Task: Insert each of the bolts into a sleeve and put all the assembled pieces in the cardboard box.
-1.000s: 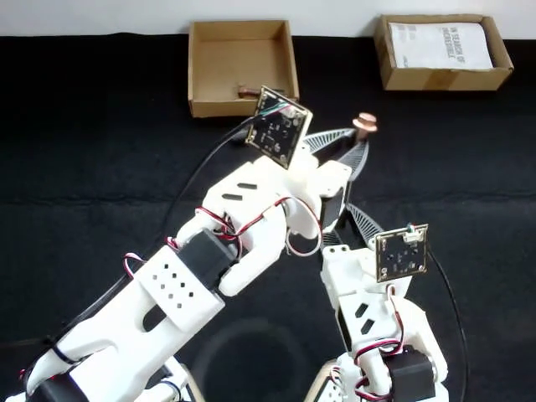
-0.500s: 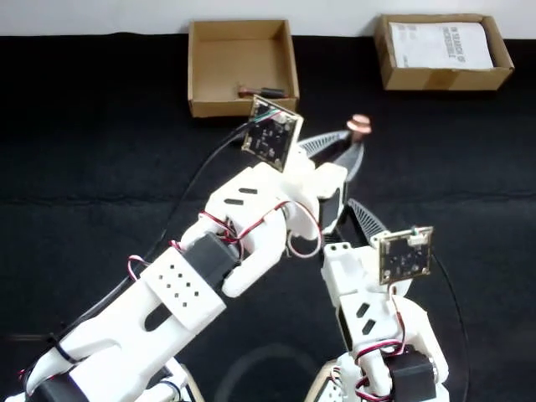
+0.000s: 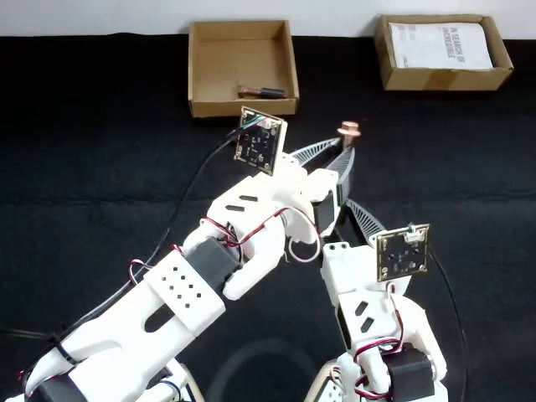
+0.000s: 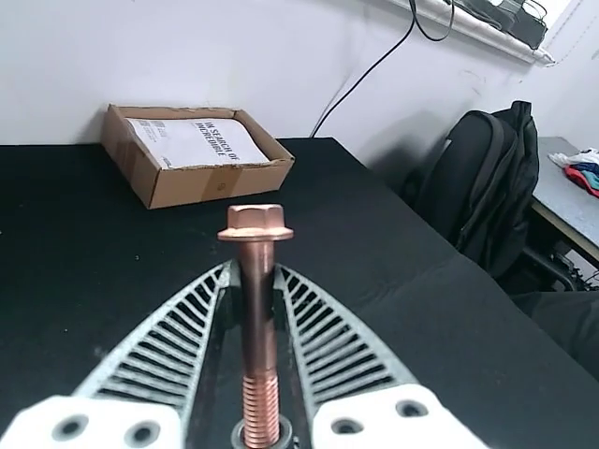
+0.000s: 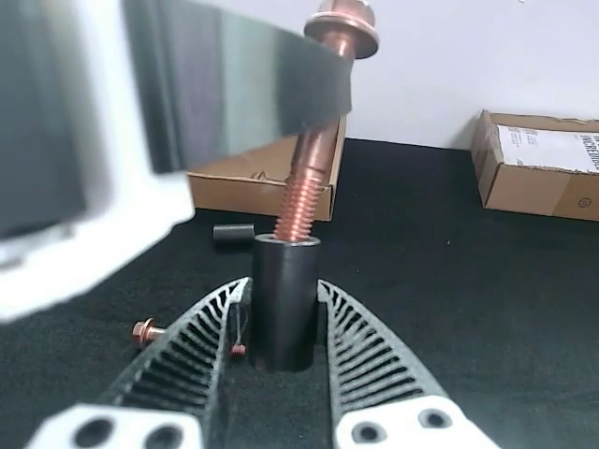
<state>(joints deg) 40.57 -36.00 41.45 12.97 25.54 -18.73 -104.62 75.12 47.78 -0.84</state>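
Cardboard box [image 3: 209,63] at far left holds one assembled piece [image 3: 261,91]. Left gripper [image 4: 255,276] jaws clamped on copper flange bolt [image 4: 255,224], head clear of the fingertips, threaded tip in mouth of black sleeve [image 5: 284,309]. Right gripper [image 5: 284,285] jaws clamped on that sleeve

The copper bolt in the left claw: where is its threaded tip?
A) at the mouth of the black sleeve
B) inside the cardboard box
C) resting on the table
A: threads of the bolt meet the top of the sleeve held by the right claw.
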